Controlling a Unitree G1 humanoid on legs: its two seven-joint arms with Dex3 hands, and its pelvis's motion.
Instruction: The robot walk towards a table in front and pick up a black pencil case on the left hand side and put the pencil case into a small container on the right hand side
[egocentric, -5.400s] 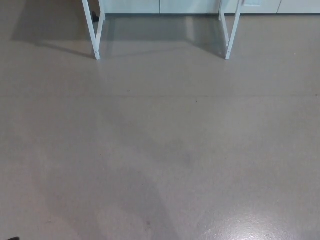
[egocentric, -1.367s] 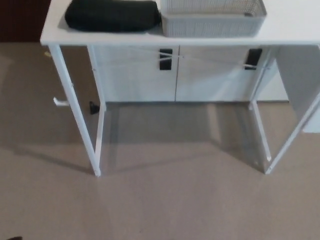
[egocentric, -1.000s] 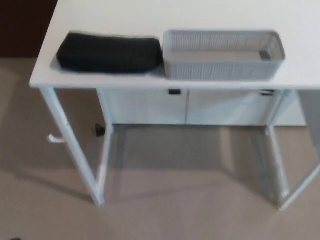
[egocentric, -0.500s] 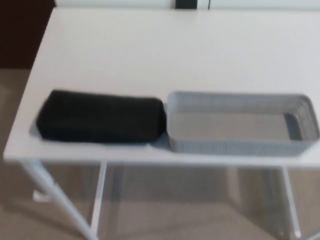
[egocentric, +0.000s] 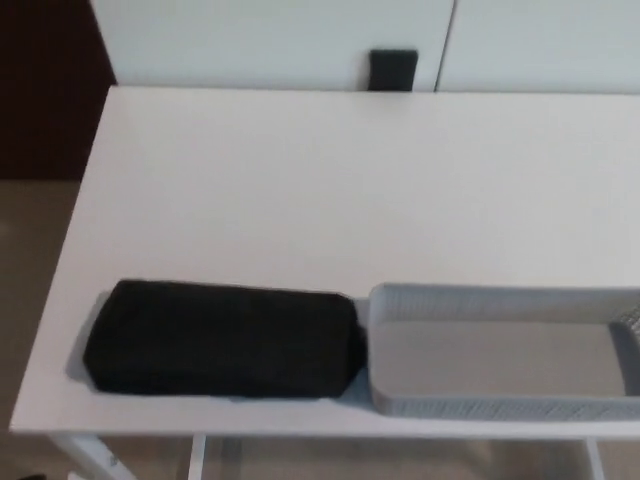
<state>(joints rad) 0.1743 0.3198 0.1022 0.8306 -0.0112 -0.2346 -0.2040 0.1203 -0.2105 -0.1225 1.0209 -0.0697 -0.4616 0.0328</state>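
Soft black pencil case (egocentric: 222, 338) beside ribbed grey plastic container (egocentric: 500, 404).

No part of the robot's body shows, apparently.

The black pencil case (egocentric: 222, 338) at lower left looks like matt cloth. The grey container (egocentric: 500, 405) at lower right seems ribbed plastic with a smooth floor. The white counter (egocentric: 330, 190) looks smooth, faintly satin.
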